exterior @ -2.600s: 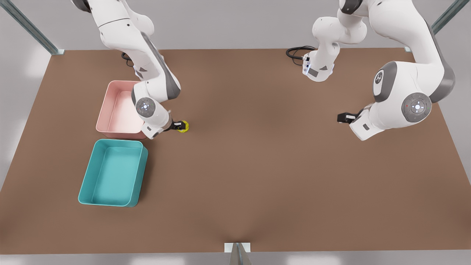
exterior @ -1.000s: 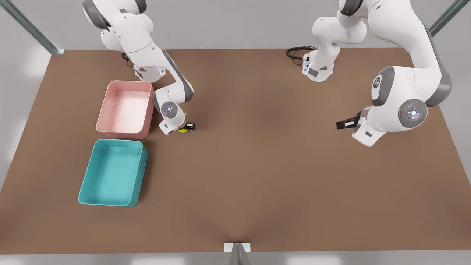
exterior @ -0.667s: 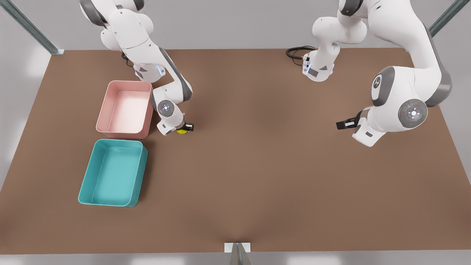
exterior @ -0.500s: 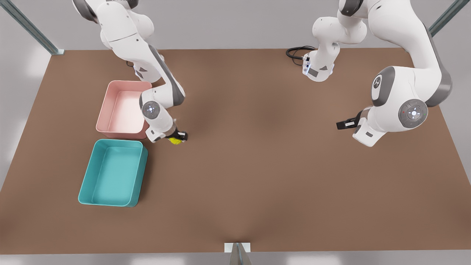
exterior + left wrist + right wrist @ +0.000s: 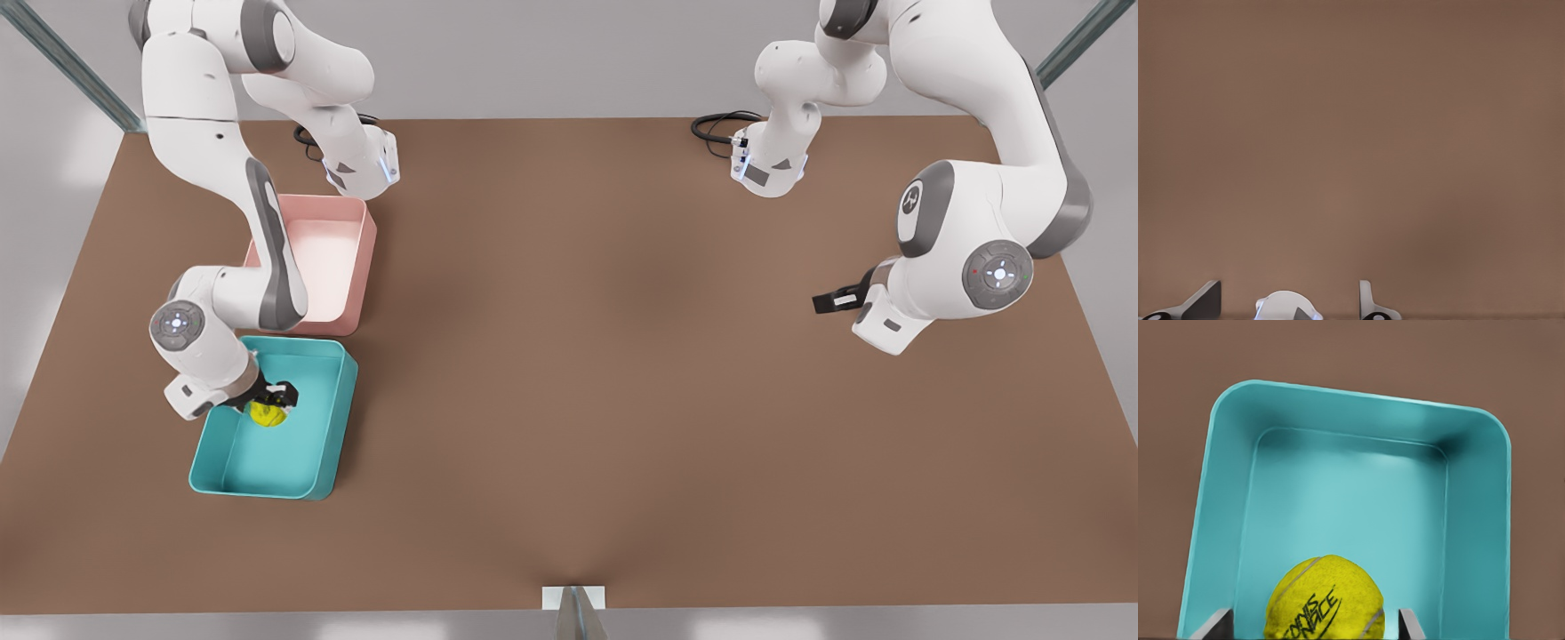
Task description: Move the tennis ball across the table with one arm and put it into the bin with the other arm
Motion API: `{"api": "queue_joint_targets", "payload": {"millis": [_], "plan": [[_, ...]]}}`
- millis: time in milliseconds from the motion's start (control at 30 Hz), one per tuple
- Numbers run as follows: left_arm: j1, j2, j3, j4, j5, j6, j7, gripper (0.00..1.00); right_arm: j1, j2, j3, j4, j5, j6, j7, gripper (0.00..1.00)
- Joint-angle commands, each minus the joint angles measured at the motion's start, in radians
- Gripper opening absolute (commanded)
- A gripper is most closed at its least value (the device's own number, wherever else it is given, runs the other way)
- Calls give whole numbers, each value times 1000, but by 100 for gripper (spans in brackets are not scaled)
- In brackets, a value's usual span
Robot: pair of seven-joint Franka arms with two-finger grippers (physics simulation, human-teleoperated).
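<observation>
Tennis ball (image 5: 1325,599) between right gripper (image 5: 1317,623) fingers (image 5: 1411,625)

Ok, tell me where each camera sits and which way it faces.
Front view: raised off the arms, looking down on the table, both arms and the pink tray.
Left wrist view: on the waiting arm at the front view's right, facing bare table; left hand open.
Right wrist view: above the bin, right hand around the tennis ball.
Front and right wrist views share bin and ball.
</observation>
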Motion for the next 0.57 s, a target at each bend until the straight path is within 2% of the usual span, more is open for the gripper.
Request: {"api": "queue_joint_targets", "payload": {"millis": [0, 67, 100, 167, 200, 233, 300, 367, 400, 533], "plan": [[0, 1, 0, 0, 1, -1, -4, 100, 2, 4, -1, 5, -21, -21, -430, 100], [0, 1, 0, 0, 1, -1, -4, 100, 10, 5, 3, 25, 1, -82, -390, 100], [0, 1, 0, 0, 1, -1, -4, 100, 27, 25, 9, 99, 12, -239, -254, 100], [0, 1, 0, 0, 1, 1, -4, 100, 51, 96, 12, 361, 100, -628, -183, 100], [0, 1, 0, 0, 1, 1, -4, 100, 60, 78, 12, 421, 95, -786, -34, 100], [2, 1, 0, 0, 1, 1, -4, 100, 73, -17, 14, 432, 95, -894, 38, 100], [2, 1, 0, 0, 1, 1, -4, 100, 100, -34, 14, 648, 94, -1136, 72, 100], [2, 1, 0, 0, 1, 1, -4, 100, 36, -165, 92, 619, 86, -1152, 61, 100], [2, 1, 0, 0, 1, 1, -4, 100, 34, -238, 94, 556, 87, -1147, 58, 100], [2, 3, 0, 0, 1, -1, -4, 100, 27, -274, 94, 522, 98, -1139, 61, 100]]}}
